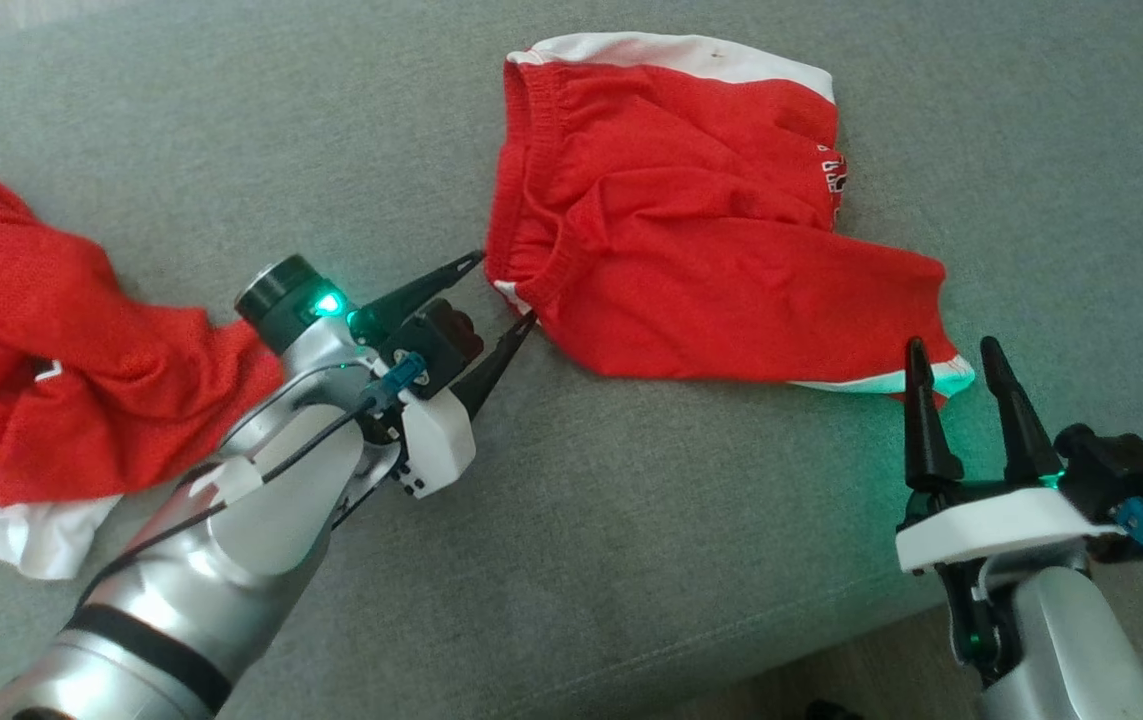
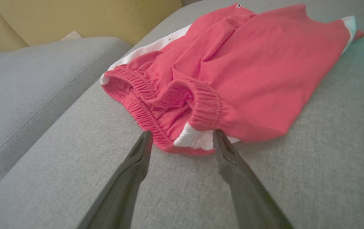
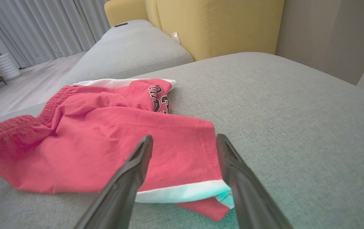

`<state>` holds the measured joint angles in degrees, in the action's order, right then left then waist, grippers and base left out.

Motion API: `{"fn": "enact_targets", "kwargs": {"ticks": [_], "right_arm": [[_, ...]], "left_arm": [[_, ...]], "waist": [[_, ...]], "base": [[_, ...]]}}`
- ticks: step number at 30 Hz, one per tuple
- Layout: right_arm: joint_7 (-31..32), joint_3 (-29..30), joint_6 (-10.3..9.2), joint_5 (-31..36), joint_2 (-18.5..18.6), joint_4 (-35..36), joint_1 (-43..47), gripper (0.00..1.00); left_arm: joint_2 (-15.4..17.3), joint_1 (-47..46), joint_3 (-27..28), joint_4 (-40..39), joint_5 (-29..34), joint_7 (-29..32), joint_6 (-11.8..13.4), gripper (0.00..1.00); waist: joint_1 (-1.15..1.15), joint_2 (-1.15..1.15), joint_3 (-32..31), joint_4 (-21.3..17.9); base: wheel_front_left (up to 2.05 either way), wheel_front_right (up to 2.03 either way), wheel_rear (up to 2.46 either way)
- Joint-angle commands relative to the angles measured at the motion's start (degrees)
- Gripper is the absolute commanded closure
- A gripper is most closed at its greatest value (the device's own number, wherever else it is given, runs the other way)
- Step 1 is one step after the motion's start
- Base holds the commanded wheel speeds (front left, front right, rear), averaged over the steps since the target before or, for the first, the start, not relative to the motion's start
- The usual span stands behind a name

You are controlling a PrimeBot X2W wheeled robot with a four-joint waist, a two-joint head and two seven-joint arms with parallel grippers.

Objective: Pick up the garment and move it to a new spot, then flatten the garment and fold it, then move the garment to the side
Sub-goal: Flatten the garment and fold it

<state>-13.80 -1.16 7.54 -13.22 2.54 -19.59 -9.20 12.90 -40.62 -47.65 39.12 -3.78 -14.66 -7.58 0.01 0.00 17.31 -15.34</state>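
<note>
Two red garments, head view: the red shorts (image 1: 691,230) lie rumpled near the middle of the grey sofa cushion (image 1: 181,130); a second red garment (image 1: 51,340) with a white edge is heaped at the left, well apart from them.
Cushion cloth: a coarse, flat grey weave with a seam along the front.
Left gripper (image 1: 508,285): its dark, pointed fingers are spread wide at the shorts' near-left corner and have hold of nothing.
Right gripper (image 1: 952,345): fingers upright and spread as wide, tips at the shorts' lower right hem, with nothing between them.
Waistband, left wrist view: the elastic waistband (image 2: 207,108) is gathered in tight ribs and folded over on itself, and a white patch (image 2: 191,138) shows under it.
Finger position: the left gripper (image 2: 182,133) has one tip on each side of that white corner; I cannot tell whether they touch the cloth.
Behind the shorts: a second grey cushion (image 2: 41,79) and a yellow backrest (image 2: 73,16).
Shorts' surface, right wrist view: a soft knit, creased, with a stitched leg seam and a white hem band (image 3: 182,192).
Print: black-and-white lettering (image 3: 161,98) sits on a fold at the far side.
Right fingers: the right gripper (image 3: 185,137) is parted over the hem corner, gripping nothing.
Background: pale pleated curtains (image 3: 41,25).
</note>
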Motion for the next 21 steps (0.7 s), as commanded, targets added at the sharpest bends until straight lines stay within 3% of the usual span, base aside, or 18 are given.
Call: {"fn": "enact_targets", "kwargs": {"ticks": [1, 9, 10, 12, 21], "right_arm": [[-0.88, -1.23, -0.05, -0.52, 0.34, 1.23, -1.46, 0.00], [-1.09, -1.23, -0.05, -0.77, 0.34, 0.45, -1.83, 0.00], [-1.11, -1.23, -0.05, -0.78, 0.34, 0.36, -1.82, 0.00], [-1.13, -1.27, -0.05, -0.76, 0.34, 0.17, -1.75, 0.00], [-1.17, 0.47, -0.05, 2.68, 0.34, -2.39, -0.76, 0.00]], "left_arm": [[1.51, -2.71, 1.34, -1.24, -0.43, -0.34, 0.10, 0.00], [1.91, -3.97, -0.86, -0.80, -2.32, -0.34, 0.09, 0.00], [1.90, -3.90, -1.03, -0.56, -2.82, -0.34, 0.09, 0.09], [1.82, -3.87, -1.52, -0.17, -3.98, -0.34, 0.09, 1.00], [1.21, -1.87, 1.23, -1.29, -10.59, -0.34, 0.09, 1.00]], "waist": [[-0.01, 0.00, 0.22, -0.27], [-0.01, 0.00, 0.50, -1.03], [-0.01, 0.00, 0.43, -1.07], [-0.01, 0.00, 0.24, -1.14], [-0.01, 0.00, -1.19, -0.36]], "base": [[0.00, 0.00, 0.00], [0.00, 0.00, 0.00], [0.00, 0.00, 0.00], [0.00, 0.00, 0.00], [0.00, 0.00, 0.00]]}}
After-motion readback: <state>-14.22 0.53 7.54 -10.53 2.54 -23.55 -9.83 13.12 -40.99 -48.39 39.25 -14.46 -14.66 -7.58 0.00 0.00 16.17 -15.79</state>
